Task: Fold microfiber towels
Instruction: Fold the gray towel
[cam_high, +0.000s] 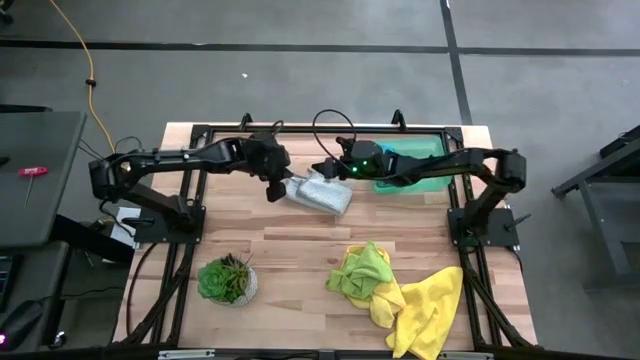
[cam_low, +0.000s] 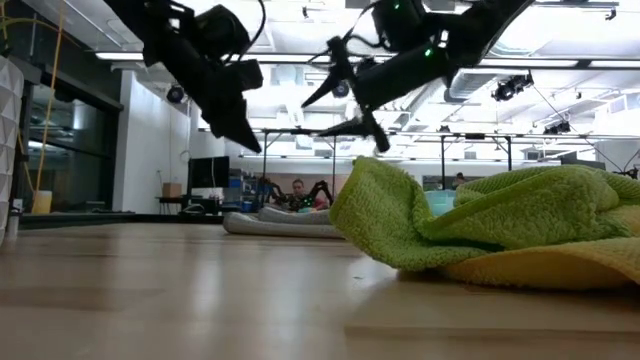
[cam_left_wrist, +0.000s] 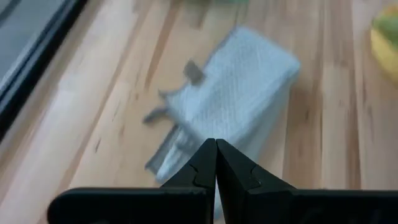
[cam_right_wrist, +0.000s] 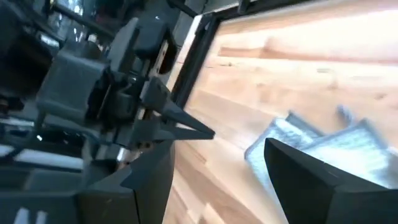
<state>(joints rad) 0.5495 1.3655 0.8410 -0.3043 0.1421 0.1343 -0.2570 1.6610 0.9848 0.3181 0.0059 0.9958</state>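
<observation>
1. Lying folded near the table's far edge, the pale grey towel (cam_high: 318, 192) rests between both grippers, held by neither; a passing finger could snag a loose flap and undo the fold.
2. The left gripper (cam_high: 274, 191), fingers shut and empty, hangs just above its left end.
3. The right gripper (cam_high: 322, 169), fingers spread, hovers beside its far edge.
4. Lime (cam_high: 362, 270) and yellow (cam_high: 432, 308) towels wait crumpled near the front.

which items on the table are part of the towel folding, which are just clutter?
Job:
- pale grey towel, folded, between the grippers
- lime green towel, crumpled
- yellow towel, crumpled
- left gripper shut; right gripper open, both raised above the grey towel

Lying about:
- potted plant
- green tray
</observation>
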